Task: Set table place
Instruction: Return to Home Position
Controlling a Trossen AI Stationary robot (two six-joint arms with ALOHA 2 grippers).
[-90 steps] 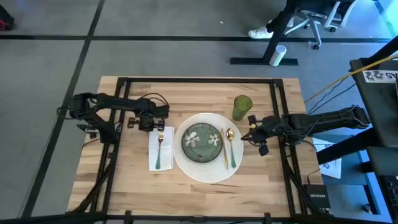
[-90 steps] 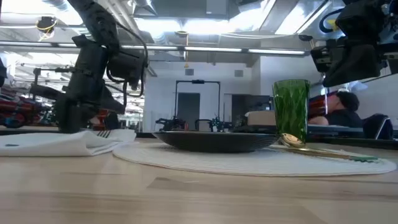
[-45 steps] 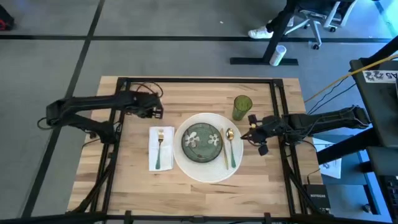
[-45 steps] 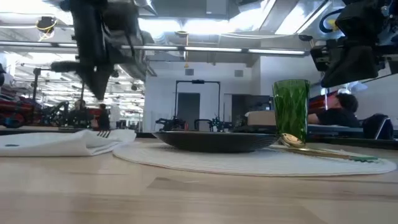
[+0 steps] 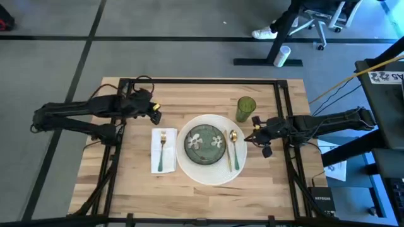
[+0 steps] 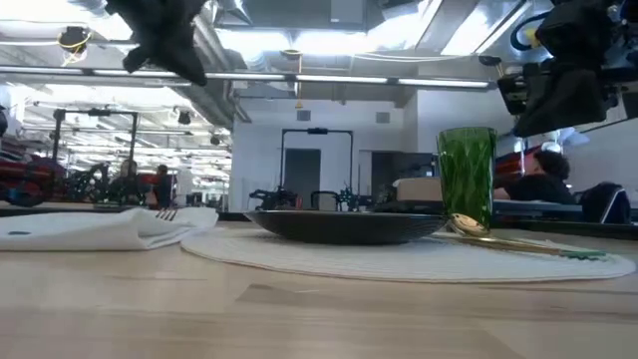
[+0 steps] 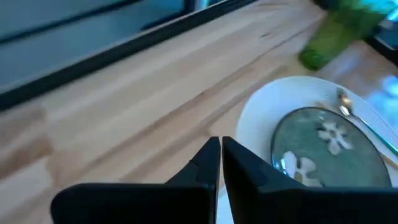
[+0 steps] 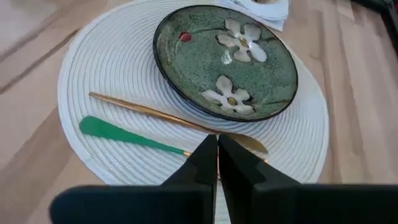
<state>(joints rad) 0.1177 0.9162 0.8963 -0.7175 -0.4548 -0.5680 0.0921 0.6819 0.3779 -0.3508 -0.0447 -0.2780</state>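
On the wooden table lies a round white plate with a green flowered dish on it. A gold spoon and a gold knife lie on the plate's right part. To the plate's left, a fork rests on a white napkin. A green tumbler stands upright at the far right of the plate. My left gripper hangs shut, high above the table and far-left of the plate. My right gripper hovers shut beside the plate's right edge.
Black frame bars run along the table's far edge and down both sides. Bare wood lies along the near edge. Beyond the table are an office chair base and a person's shoe.
My left gripper has risen from just above the napkin and fork and drawn back toward the table's far-left, its arm folding outward. The fork and napkin lie as before. My right arm has kept still.
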